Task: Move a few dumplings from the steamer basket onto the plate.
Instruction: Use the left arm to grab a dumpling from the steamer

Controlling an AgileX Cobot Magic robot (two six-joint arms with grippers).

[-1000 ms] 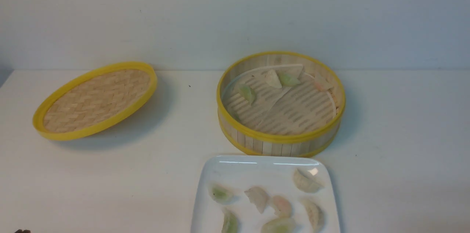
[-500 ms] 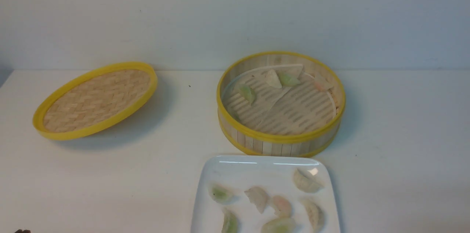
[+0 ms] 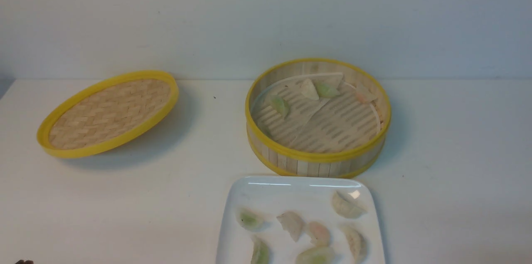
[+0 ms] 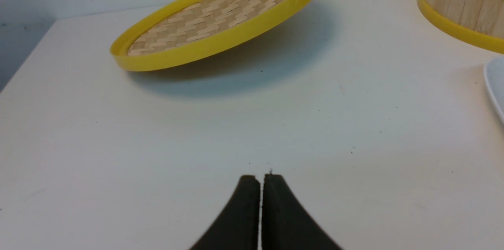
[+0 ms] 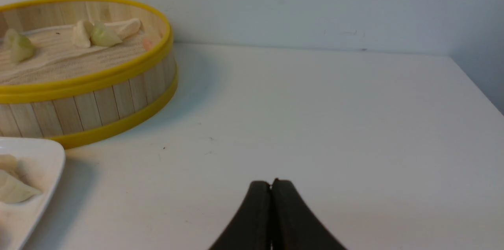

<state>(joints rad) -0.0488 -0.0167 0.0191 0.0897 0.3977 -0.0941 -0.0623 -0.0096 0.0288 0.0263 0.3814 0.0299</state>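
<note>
**White tabletop, both grippers closed on nothing**

I am looking at a plain white table set against a pale wall. The steamer basket stands right of centre, toward the wall. The plate lies just in front of it on my side, and I cannot tell whether its far edge touches the basket.

Two green-filled dumplings are in the basket. One sits near the left wall, and the other is at the far side, touching a whitish piece. A pink-tinted piece lies by the far right wall.

Three more green ones are on the plate, mixed in with paler pieces.

The lid rests well to the left. It is tilted, with its far edge lifted off the table.

The left gripper has its fingers pressed together with nothing between them, low over bare table on the near side of the lid. The right gripper is closed the same way and empty, over bare table to the right of the basket and plate.

A dark speck in the front view's lower left corner may be part of the left arm, but too little of it shows to be sure.
</note>
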